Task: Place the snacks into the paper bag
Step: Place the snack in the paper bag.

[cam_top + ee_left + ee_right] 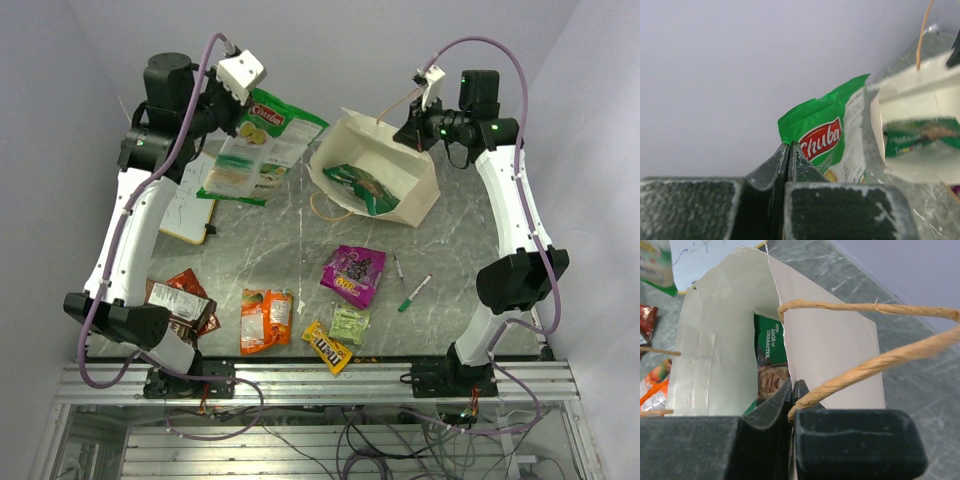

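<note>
My left gripper (245, 112) (790, 146) is shut on the top corner of a large green Chuba snack bag (262, 152) (826, 134), which hangs above the table to the left of the paper bag (412, 205) (910, 95). The cream bag leans open toward the camera, and another green packet (362, 187) (771, 360) lies inside it. My right gripper (408, 135) (793, 386) is shut on the bag's rim, where the twisted handle (865, 365) meets it. On the table lie a purple pouch (352, 273), an orange bag (265, 320), yellow M&M's (327, 346), a pale green packet (349, 324) and red and brown packets (185, 305).
Two marker pens (414, 292) lie right of the purple pouch. A wood-framed whiteboard (190, 210) lies at the left under the hanging green bag. The left arm's elbow sits over the red and brown packets. Walls close in on three sides.
</note>
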Robot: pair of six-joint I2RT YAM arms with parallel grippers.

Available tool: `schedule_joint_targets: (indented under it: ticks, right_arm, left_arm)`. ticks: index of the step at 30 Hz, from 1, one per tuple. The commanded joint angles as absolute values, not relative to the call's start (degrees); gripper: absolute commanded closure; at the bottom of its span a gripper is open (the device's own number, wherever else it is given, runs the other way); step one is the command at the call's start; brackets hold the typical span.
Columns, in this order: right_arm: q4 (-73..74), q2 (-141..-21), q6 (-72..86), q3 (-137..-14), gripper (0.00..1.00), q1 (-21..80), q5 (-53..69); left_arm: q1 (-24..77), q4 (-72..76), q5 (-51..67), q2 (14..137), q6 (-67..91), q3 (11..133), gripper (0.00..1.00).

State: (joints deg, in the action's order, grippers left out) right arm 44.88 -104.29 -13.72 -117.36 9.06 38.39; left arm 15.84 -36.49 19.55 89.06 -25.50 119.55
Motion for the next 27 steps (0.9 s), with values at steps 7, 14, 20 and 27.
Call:
schedule_joint_targets:
  ticks: [7, 14, 20, 27]
  right_arm:
    - [41.8, -109.3, -9.1, -122.4, 1.0, 13.0, 44.8]
    - [42.4, -111.6, -8.8, -124.4, 1.0, 13.1, 45.4]
    - [42.9, -111.9, -9.2, -125.1, 1.0, 13.1, 44.2]
    - [43.0, -111.1, -9.7, -123.9, 1.0, 12.9, 42.2]
  left_arm:
    - [16.5, -34.4, 28.3, 92.1, -15.2, 139.2, 0.93]
    - [28.2, -34.5, 27.8, 98.2, -17.3, 146.9, 0.93]
    - [34.1, -30.2, 28.0, 104.1, -19.9, 148.9, 0.93]
    - [34.3, -22.8, 35.9, 109.6, -17.3, 148.5, 0.93]
